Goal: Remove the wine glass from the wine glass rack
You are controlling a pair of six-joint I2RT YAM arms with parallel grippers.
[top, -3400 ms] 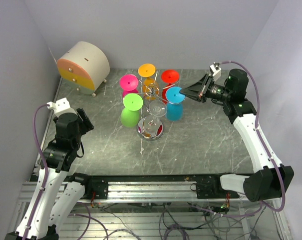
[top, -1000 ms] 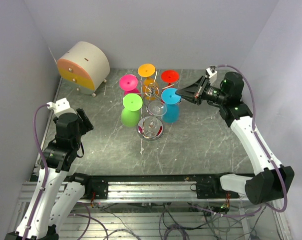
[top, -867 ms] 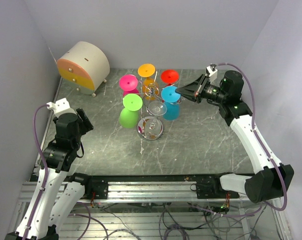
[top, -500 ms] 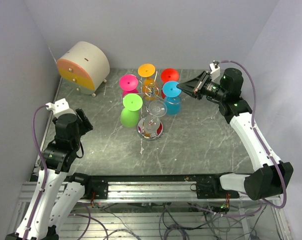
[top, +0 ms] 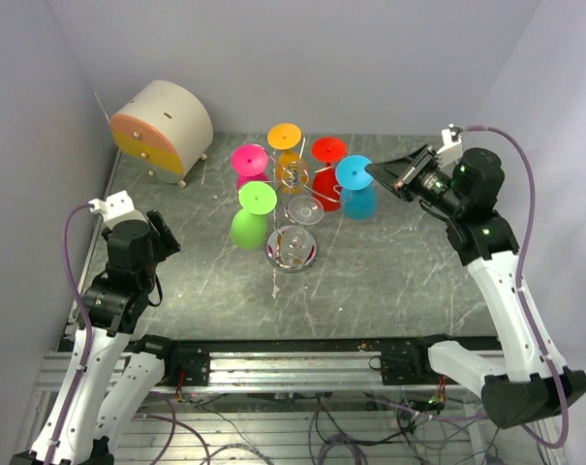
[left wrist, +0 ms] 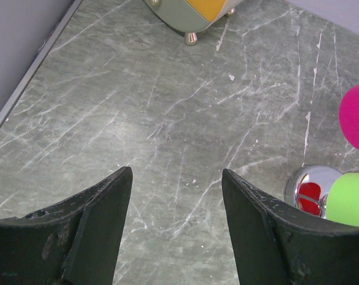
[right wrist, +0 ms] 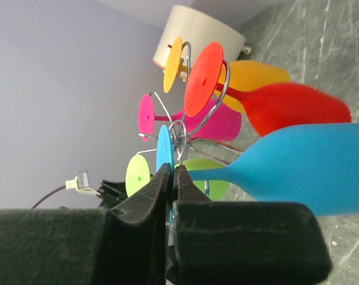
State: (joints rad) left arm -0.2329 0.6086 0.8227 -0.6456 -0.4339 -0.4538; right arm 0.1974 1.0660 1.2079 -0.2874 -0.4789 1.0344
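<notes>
You have the wine glass rack [top: 293, 242] mid-bench [top: 399, 276], the drawer box [top: 162, 126] behind it at the left, and one wine glass [top: 356, 194] just right of the rack.

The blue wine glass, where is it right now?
The blue wine glass is right of centre in the overhead view, held by the right hand, just right of the silver rack and beside the red glass.

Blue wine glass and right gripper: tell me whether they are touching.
Touching. The right wrist view shows the right gripper pinched shut on the thin edge of the blue wine glass's round foot.
</notes>
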